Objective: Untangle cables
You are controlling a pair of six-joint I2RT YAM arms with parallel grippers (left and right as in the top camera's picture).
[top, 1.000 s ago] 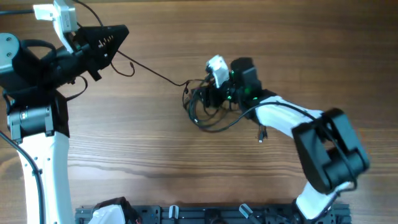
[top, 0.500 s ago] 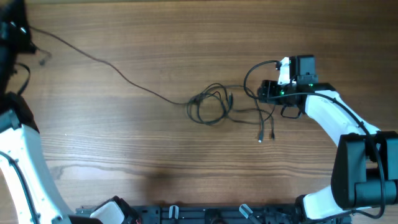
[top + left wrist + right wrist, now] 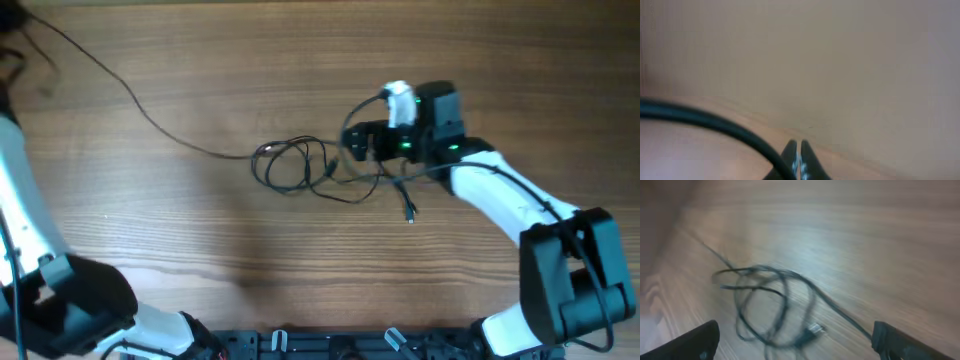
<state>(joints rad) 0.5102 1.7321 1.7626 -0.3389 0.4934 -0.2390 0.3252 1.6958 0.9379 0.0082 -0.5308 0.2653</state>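
The cables (image 3: 293, 165) lie as a small knot of thin black loops on the wooden table, left of centre. One long strand (image 3: 140, 105) runs in a loose curve from the knot to the upper left corner, where the left arm leaves the overhead view. A plug end (image 3: 410, 213) trails to the lower right. My right gripper (image 3: 352, 142) hovers just right of the knot, open wide. In the right wrist view the loops (image 3: 767, 305) and a small plug (image 3: 812, 329) sit ahead of the open right gripper (image 3: 800, 342). My left gripper (image 3: 799, 152) is shut, its tips pressed together; the strand itself does not show there.
A thick black arm cable (image 3: 715, 122) crosses the left wrist view. The right arm's own thicker cable (image 3: 362, 112) loops above its gripper. A black rail (image 3: 330, 345) runs along the table's near edge. The left arm's white link (image 3: 25, 210) stands at the left edge.
The left arm swung out to the upper left, dragging the long strand and pulling the knot leftward. The right gripper let go, opened wide and came back beside the knot.
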